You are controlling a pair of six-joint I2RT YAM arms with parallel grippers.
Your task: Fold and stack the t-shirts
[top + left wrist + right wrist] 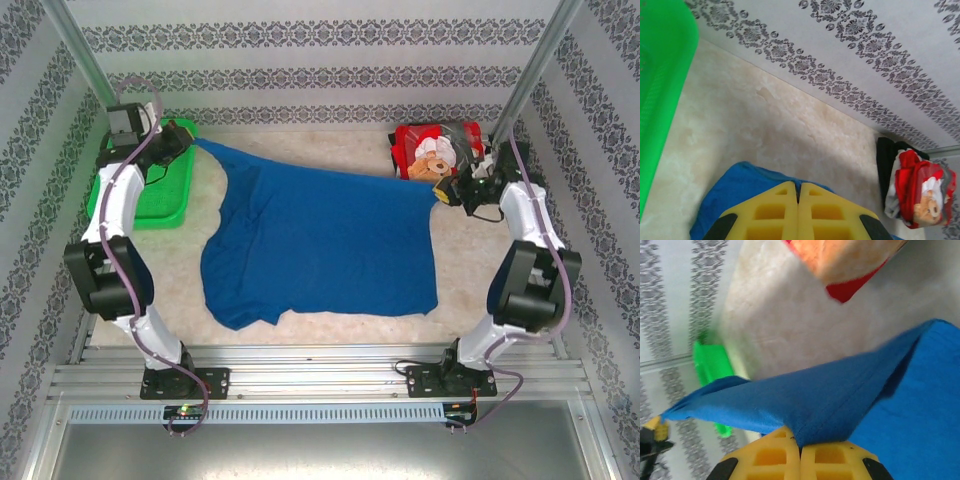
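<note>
The blue t-shirt [320, 240] lies spread over the middle of the table [180, 265], plain side up, its near hem toward the arm bases and its far edge drawn out between the two arms. The left arm [115, 215] reaches over the far right corner of the green basket [140, 190], and the shirt's far left corner runs up in a narrow point to the left jaws there. In the left wrist view the yellow fingers [765, 215] are pressed together with only a thin line between them, and the blue cloth [735, 185] comes out just beyond their tips, so the left jaws are clamped on that corner; the basket's green wall [660, 75] stands at the left of this view and the bare table [765, 125] stretches to the patterned wall [865, 30]. The right arm [525, 215] bends in from the right side, and the right jaws meet the shirt's far right corner. In the right wrist view the yellow fingers [767, 457] are closed on a fold of blue cloth [840, 395], and from there a taut edge runs, lifted off the table, toward the basket [712, 362]. The red t-shirt [437, 150], bunched with its teddy-bear print facing up, sits at the far right of the table, just beyond the right jaws and apart from the blue shirt; it also shows at the right of the left wrist view [922, 192].
</note>
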